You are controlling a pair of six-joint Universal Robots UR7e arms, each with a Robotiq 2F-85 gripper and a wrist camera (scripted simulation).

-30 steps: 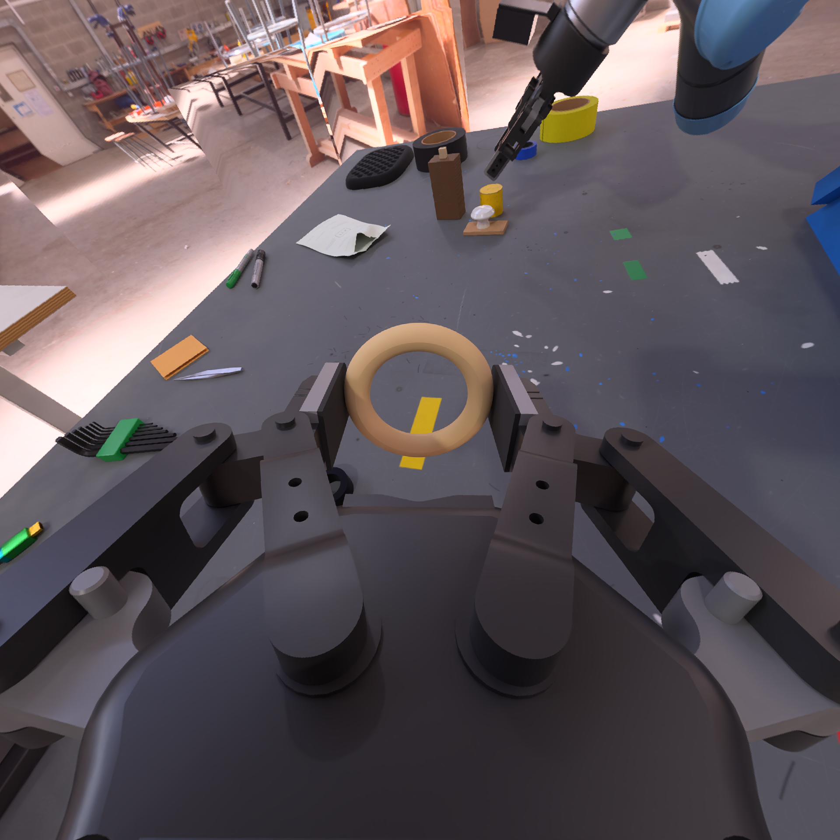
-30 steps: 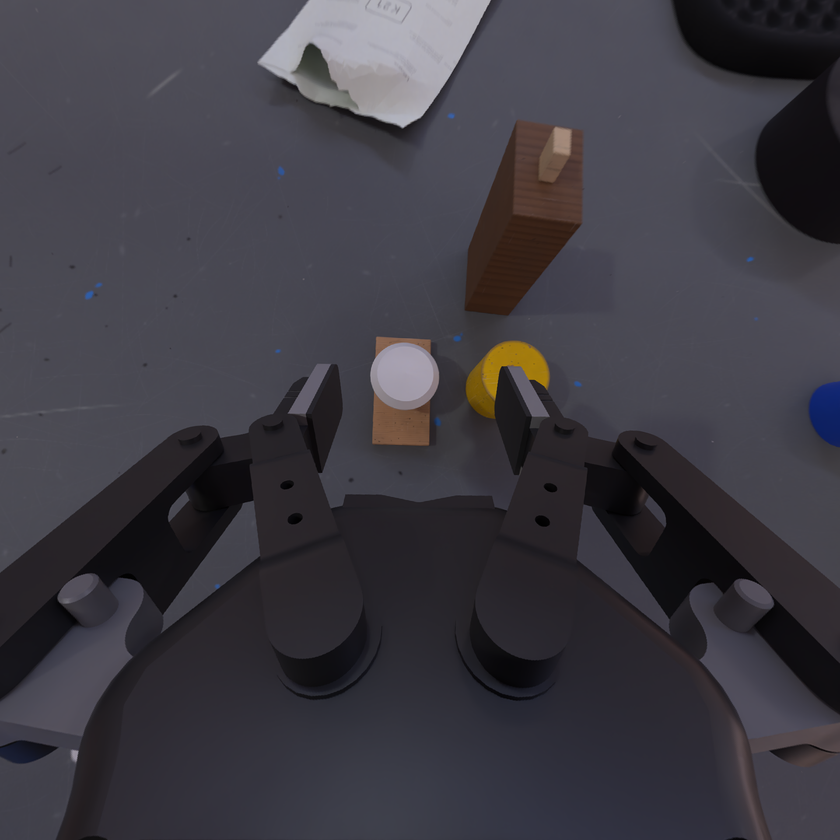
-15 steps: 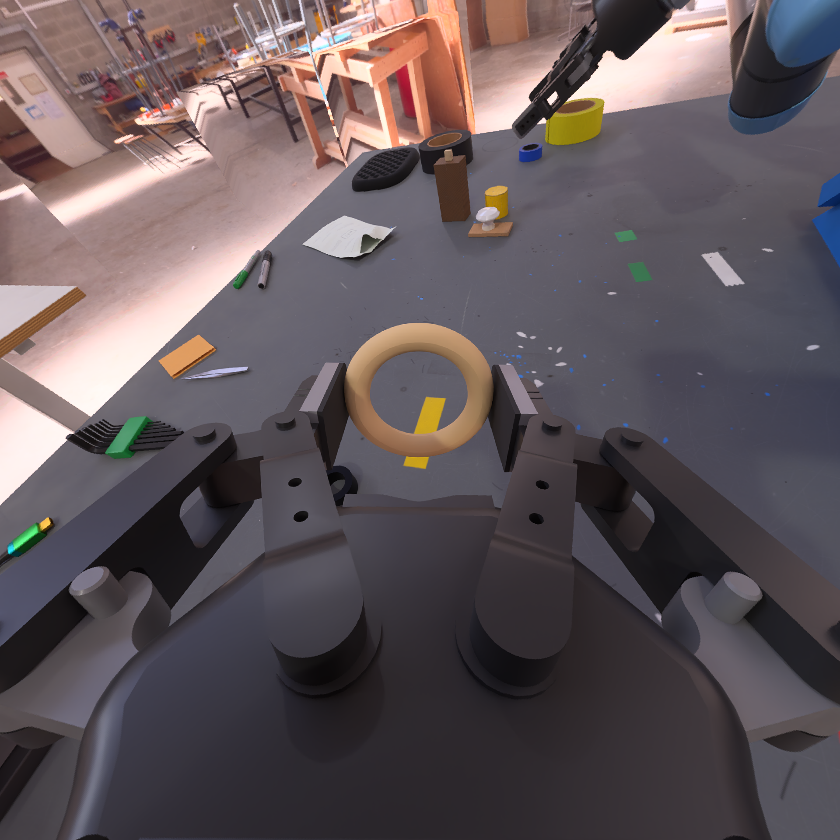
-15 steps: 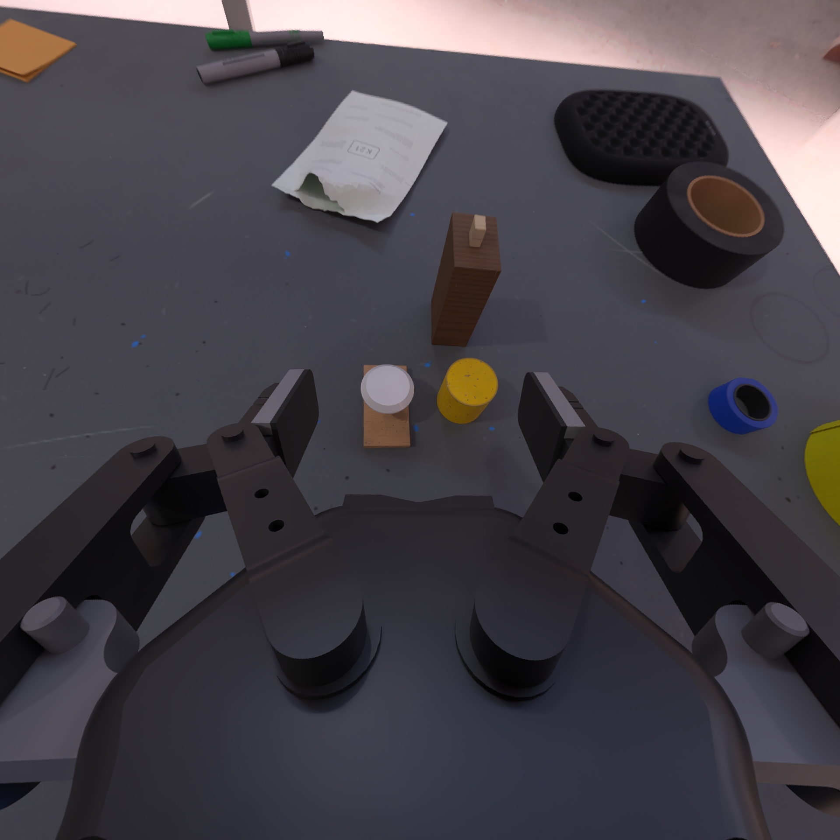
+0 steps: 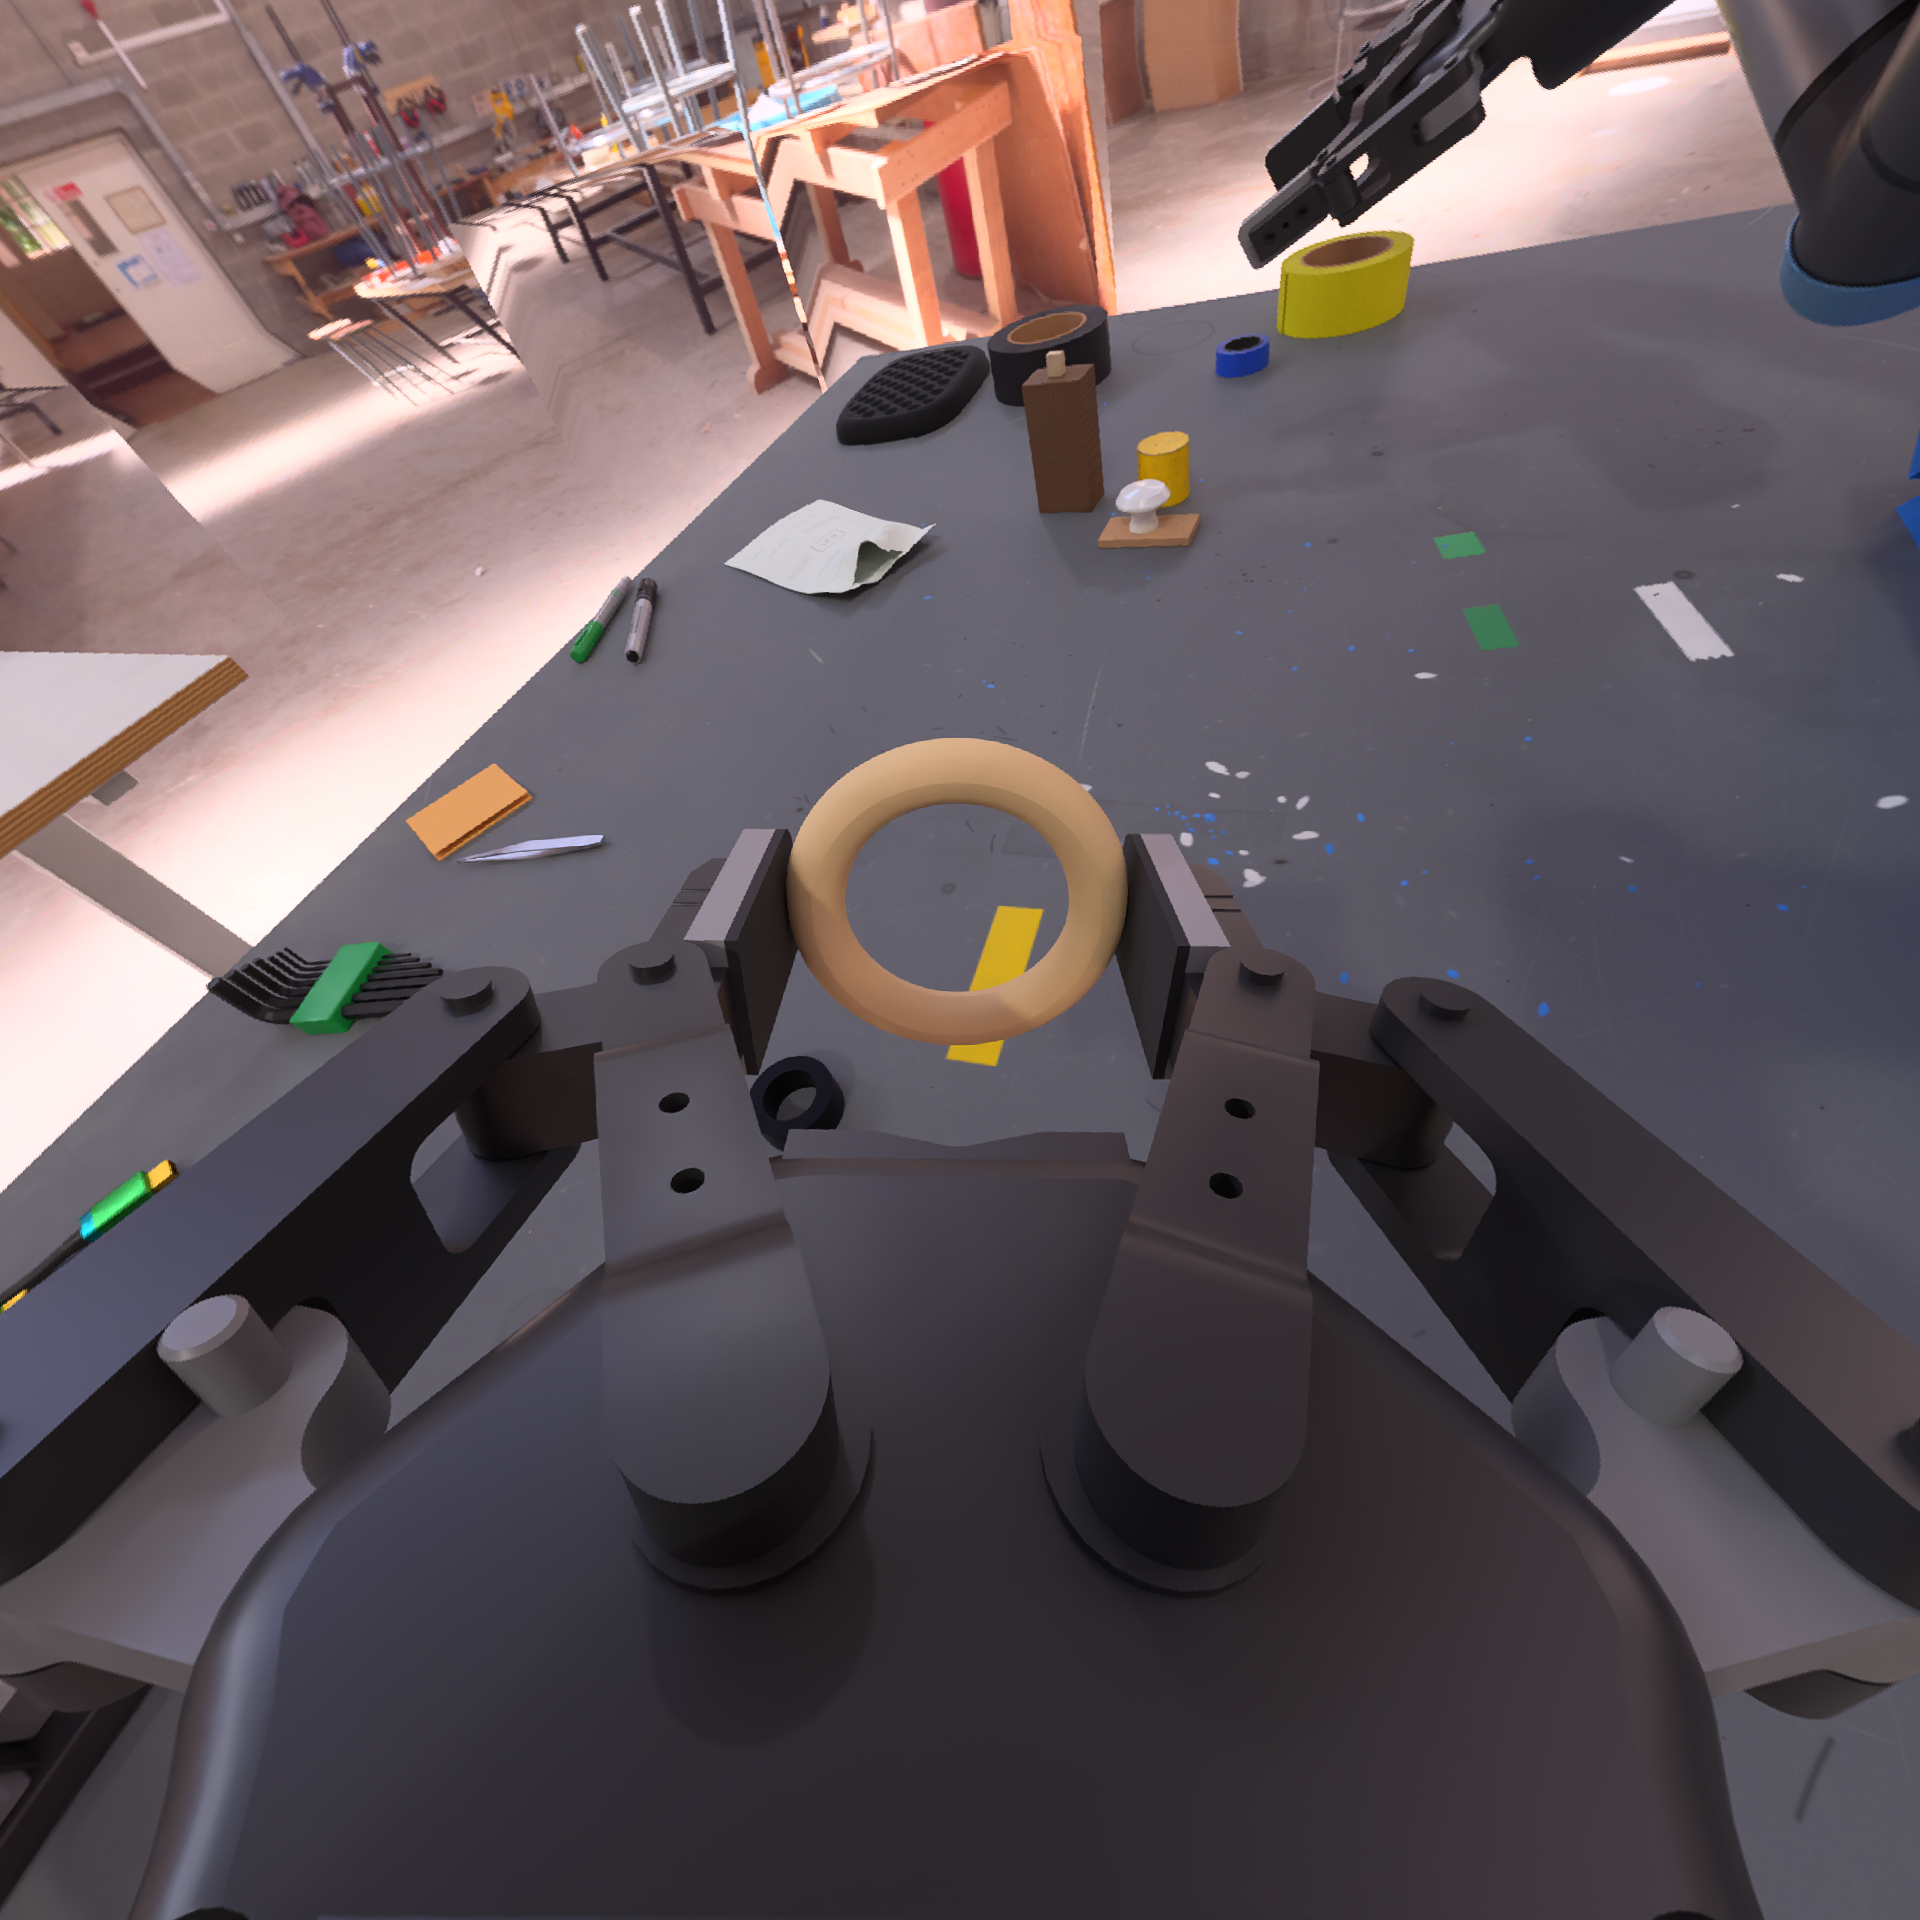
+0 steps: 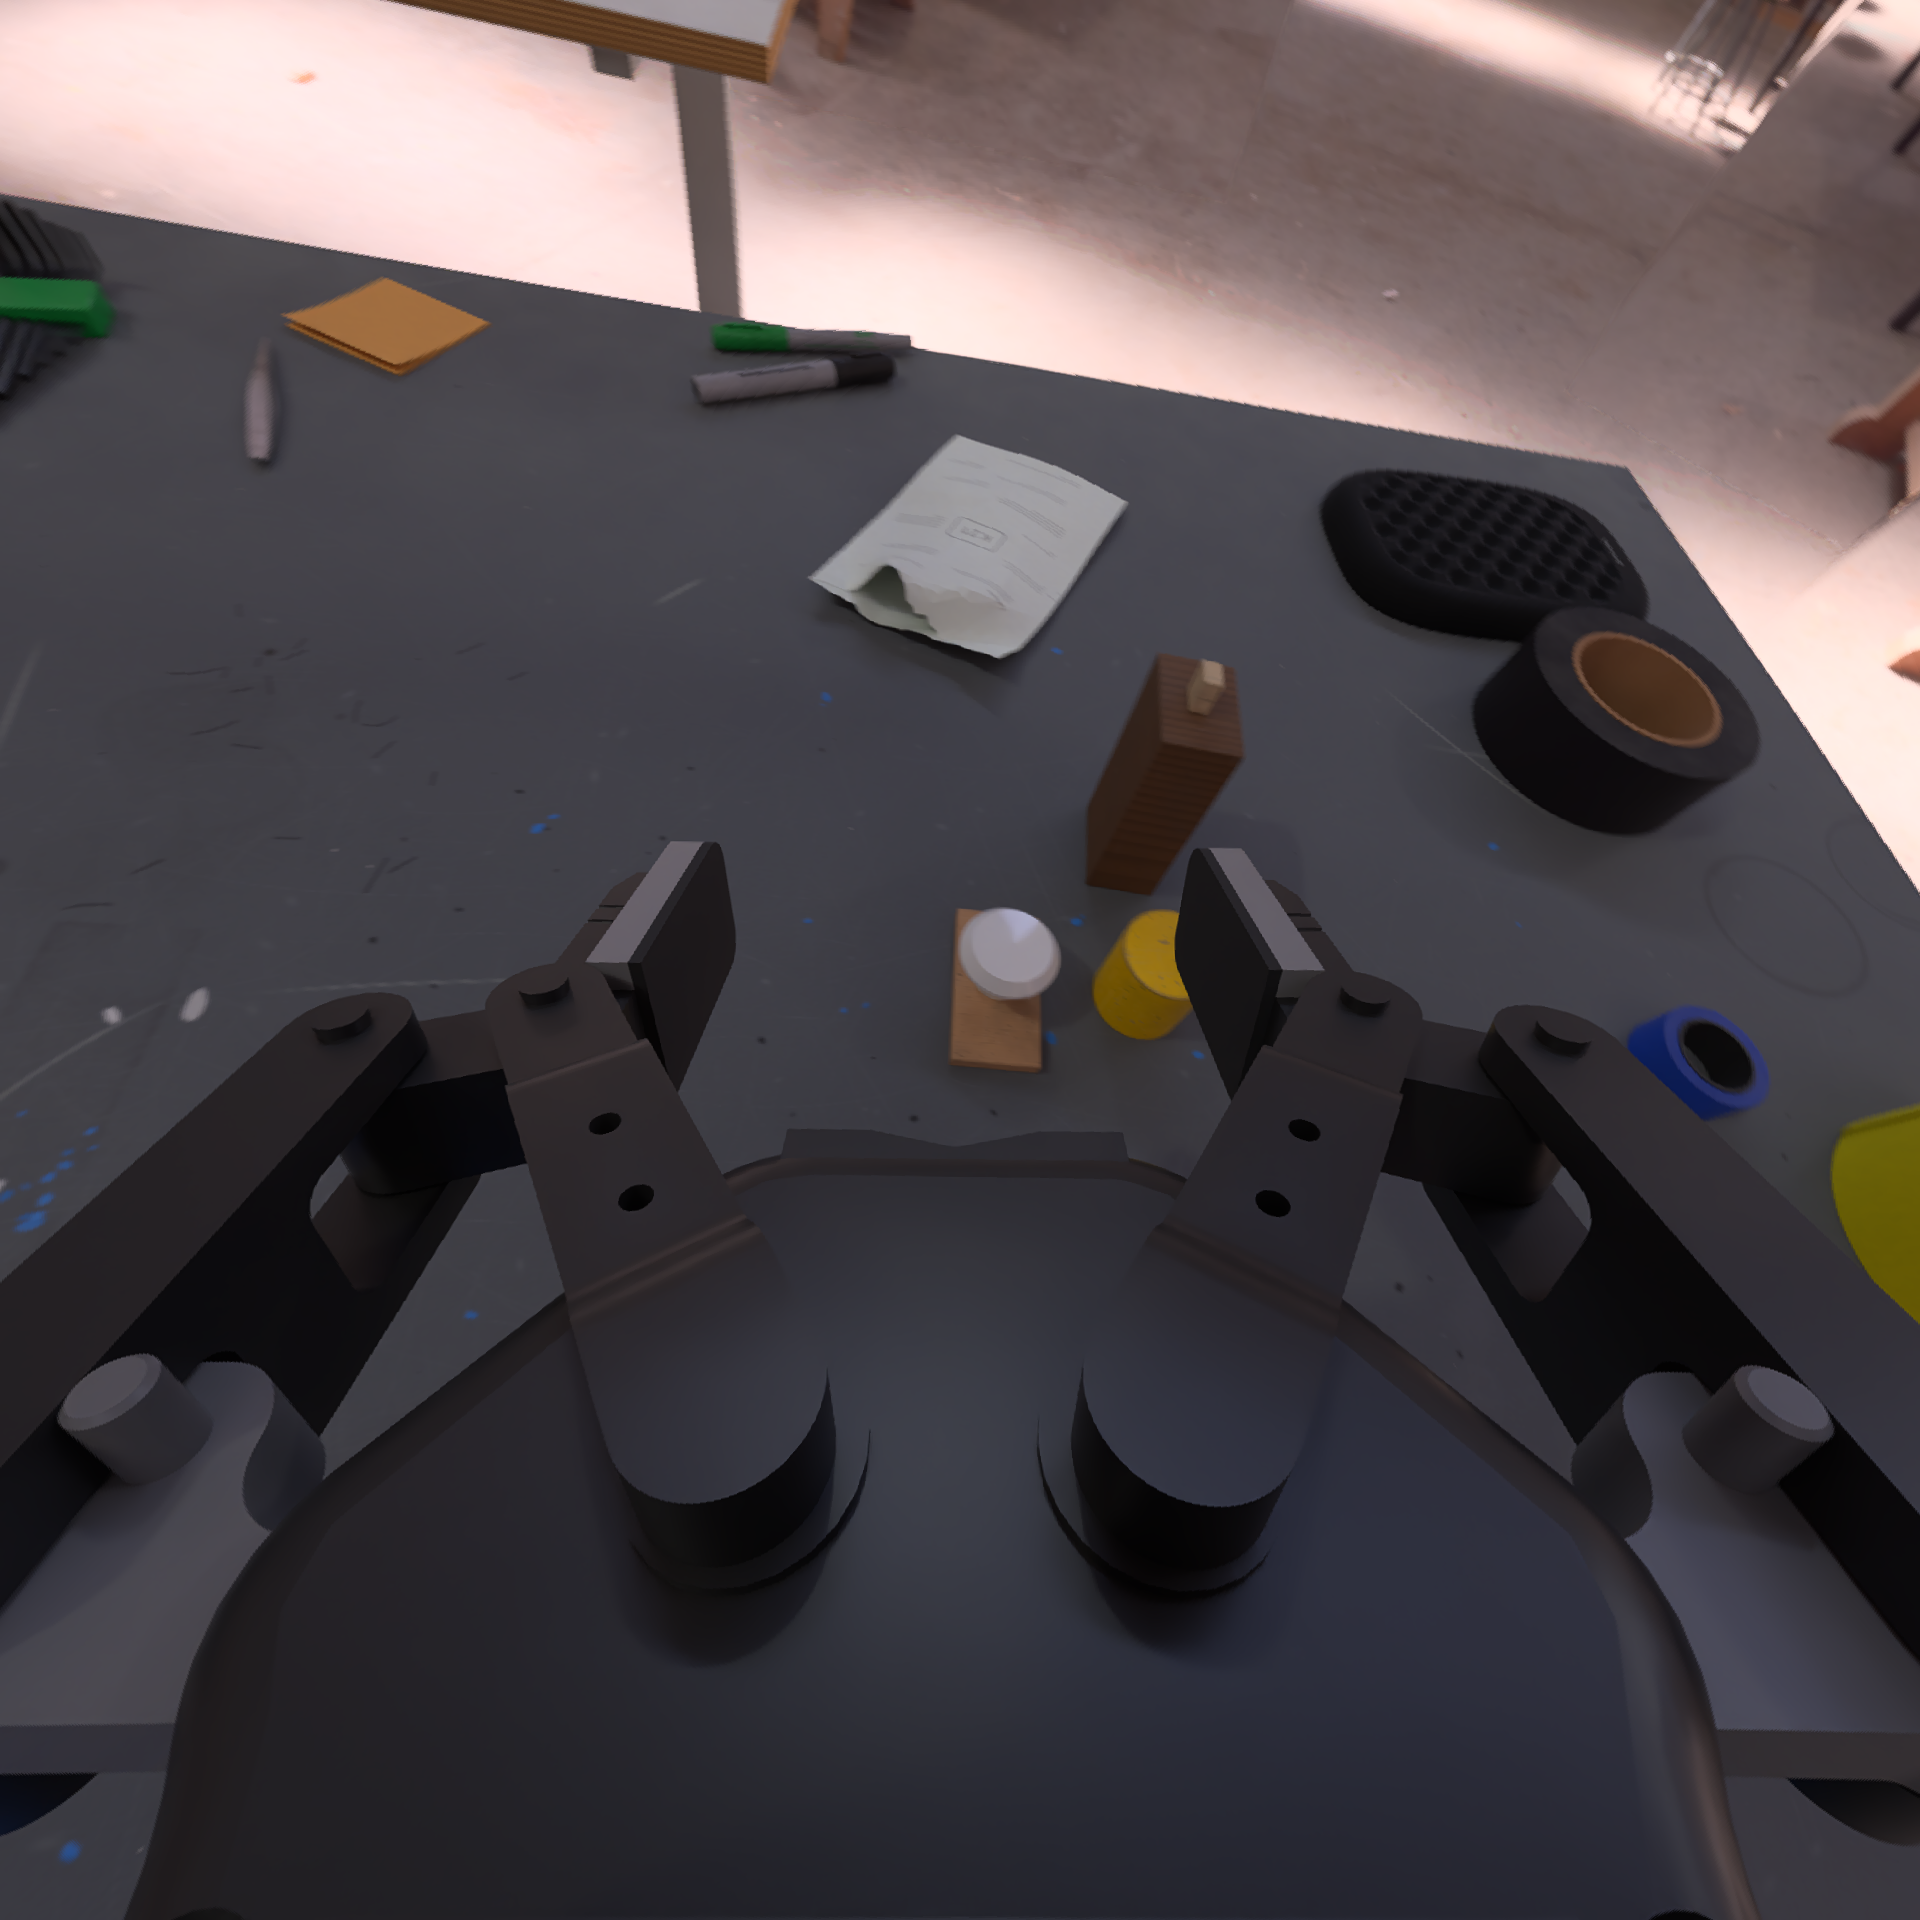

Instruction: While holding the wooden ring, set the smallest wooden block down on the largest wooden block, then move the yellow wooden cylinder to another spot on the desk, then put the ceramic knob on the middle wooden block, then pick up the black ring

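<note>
Left gripper point(image 5: 956, 894): pads clamped on both sides of pale tan wooden ring point(image 5: 956, 891), ring held above grey desk point(image 5: 1351, 935).
Right gripper point(image 6: 956, 935): jaws spread wide, empty, high above desk.
Small pale wooden block point(image 6: 1205, 687): resting on top of tall dark brown wooden block point(image 6: 1162, 774).
White ceramic knob point(image 6: 1008, 953): seated on flat light brown wooden block point(image 6: 995, 1023).
Yellow wooden cylinder point(image 6: 1140, 975): upright, just beside flat block.
Small black ring point(image 5: 798, 1096): on desk, below left finger.

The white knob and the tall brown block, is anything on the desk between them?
No. In the right wrist view, only bare desk lies between the ceramic knob and the largest wooden block; the yellow wooden cylinder stands beside them.
</note>
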